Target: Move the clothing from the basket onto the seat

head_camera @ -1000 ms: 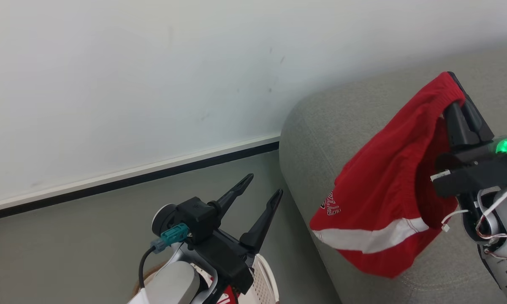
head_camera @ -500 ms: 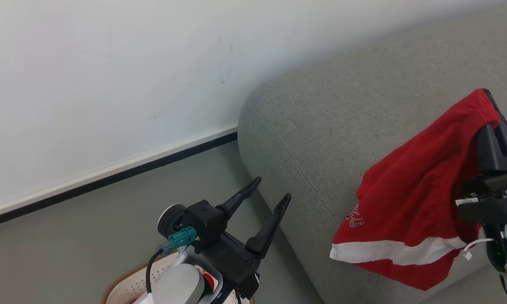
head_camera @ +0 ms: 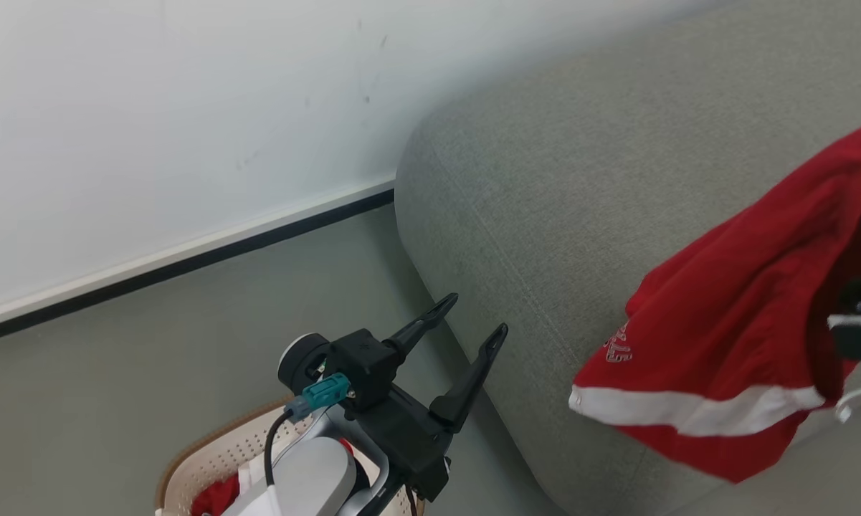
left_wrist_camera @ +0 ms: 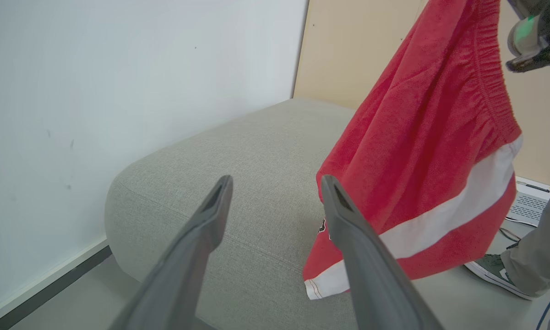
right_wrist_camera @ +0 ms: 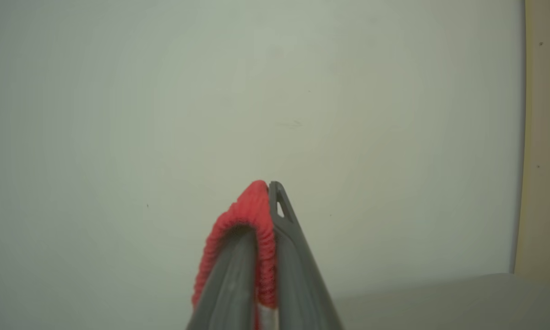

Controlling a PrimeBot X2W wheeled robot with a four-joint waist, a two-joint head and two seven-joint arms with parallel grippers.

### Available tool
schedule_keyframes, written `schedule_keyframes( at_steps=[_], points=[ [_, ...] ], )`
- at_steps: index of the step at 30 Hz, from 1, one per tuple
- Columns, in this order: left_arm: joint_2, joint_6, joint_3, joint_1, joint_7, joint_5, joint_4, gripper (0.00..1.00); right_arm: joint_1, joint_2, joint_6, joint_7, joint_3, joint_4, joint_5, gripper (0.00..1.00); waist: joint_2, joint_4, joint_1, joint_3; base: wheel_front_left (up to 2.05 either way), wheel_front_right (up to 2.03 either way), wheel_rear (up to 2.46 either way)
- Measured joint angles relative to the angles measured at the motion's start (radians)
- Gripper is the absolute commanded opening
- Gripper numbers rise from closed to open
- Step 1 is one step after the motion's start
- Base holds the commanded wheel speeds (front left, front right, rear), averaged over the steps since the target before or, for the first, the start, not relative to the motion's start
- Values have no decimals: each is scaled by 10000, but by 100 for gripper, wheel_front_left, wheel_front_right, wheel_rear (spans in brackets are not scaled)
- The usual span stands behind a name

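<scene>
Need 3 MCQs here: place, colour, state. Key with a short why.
1. Where are the shorts?
A. Hanging from the right end effector, by the sofa
B. Spread flat on the sofa
C. Folded on the sofa
2. What colour is the shorts' stripe?
A. Black
B. Yellow
C. White
3. What state is the left end effector in?
A. Shut on the shorts
B. Open, holding nothing
C. Shut, empty
Key: 1 A, waistband pinched in its jaws, fabric dangling; 2 C, a white band runs near the hem; 3 B, its jaws stand apart with nothing between.
</scene>
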State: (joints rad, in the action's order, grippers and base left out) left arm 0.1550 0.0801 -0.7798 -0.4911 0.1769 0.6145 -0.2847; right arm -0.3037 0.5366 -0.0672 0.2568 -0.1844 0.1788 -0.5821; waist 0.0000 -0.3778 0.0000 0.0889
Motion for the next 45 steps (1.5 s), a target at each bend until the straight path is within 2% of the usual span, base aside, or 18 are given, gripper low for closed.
schedule_keyframes(
  at_steps=[4,10,17,28,31,35,40,45],
  points=[
    [10,4,-82,-102,-150,-61,123,100,-818,255,383,0,165,-368,-293,0,0,105,0,235,0,0,0],
    [46,6,-180,-372,-437,-123,401,100,-2433,516,1200,-138,675,-1814,-1444,0,0,310,0,745,0,0,0],
    [247,36,-234,-848,-817,-249,752,100,-4943,945,1563,-742,700,-3900,-1674,0,1,698,1,1673,0,0,0],
    [288,86,-251,-1446,-1174,-468,1212,100,-7657,1513,1641,-1220,846,-6257,-1636,0,2,1475,2,3078,0,0,0],
    [337,88,-209,-1617,-1233,-474,1331,100,-8128,1616,1628,-1254,844,-6546,-1499,0,1,1706,2,3479,0,0,0],
    [410,88,-50,-1938,-1243,-539,1498,100,-8232,1605,1626,-1392,522,-6913,-1189,0,1,1977,3,4041,0,0,0],
    [552,94,109,-2210,-1225,-543,1407,100,-8211,1294,1632,-1411,38,-8004,-911,0,2,2239,2,4698,0,0,0],
    [679,171,222,-2224,-1122,-543,1151,100,-7781,1254,1661,-1407,-276,-8943,-740,0,2,2428,2,5051,0,0,0]
  ],
)
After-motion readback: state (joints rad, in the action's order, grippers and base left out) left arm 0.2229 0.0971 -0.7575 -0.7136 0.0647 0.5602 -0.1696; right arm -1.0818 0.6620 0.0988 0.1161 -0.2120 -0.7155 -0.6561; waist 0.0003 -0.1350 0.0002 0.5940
